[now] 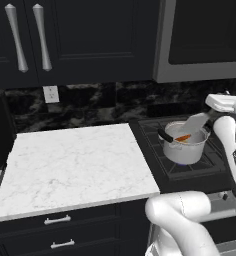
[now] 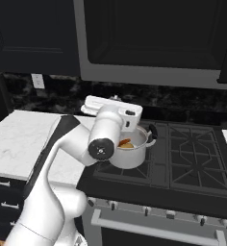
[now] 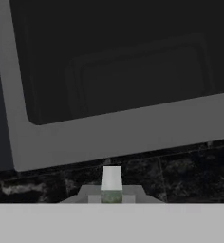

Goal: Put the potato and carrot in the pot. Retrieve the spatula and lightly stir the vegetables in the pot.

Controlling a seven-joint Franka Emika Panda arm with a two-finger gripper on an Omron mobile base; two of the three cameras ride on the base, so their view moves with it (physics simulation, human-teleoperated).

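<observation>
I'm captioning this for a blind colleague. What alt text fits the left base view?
A steel pot sits on a black stove, with an orange carrot inside and a grey spatula angled down over its rim from the white arm. A white marble counter lies to the left, under dark cabinets.

The shiny steel cylindrical pot (image 1: pixel 184 148) with dark side handles stands upright on the black stove's front left burner, holding the thin orange-red carrot (image 1: pixel 183 137) and tan potato (image 2: pixel 127 145), with the grey-bladed spatula (image 1: pixel 193 123) slanting over its rim.
</observation>
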